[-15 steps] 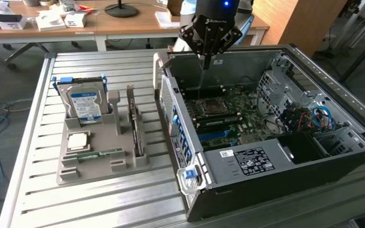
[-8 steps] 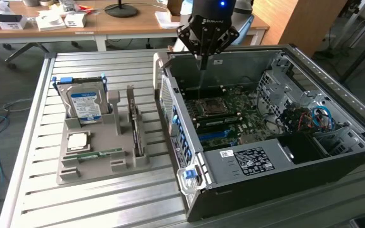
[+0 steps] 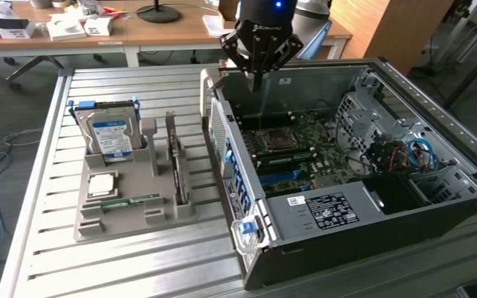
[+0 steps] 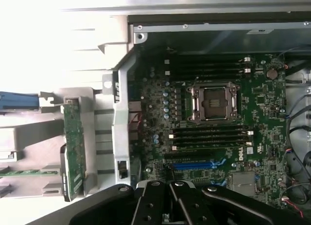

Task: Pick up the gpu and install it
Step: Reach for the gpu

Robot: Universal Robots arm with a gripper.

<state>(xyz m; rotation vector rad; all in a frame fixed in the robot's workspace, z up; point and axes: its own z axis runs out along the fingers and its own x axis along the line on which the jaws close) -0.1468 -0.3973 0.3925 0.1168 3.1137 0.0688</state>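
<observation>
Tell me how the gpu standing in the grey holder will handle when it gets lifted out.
The gpu is a thin bare board standing on edge in the grey holder, so it is probably stiff and light, yet apt to tip once clear of its slot. Its exposed green circuit face suggests it is fragile; gripping the edges seems safer.

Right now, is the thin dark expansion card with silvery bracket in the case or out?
Out: the gpu stands on edge in the grey holder beside the open computer case.
</observation>
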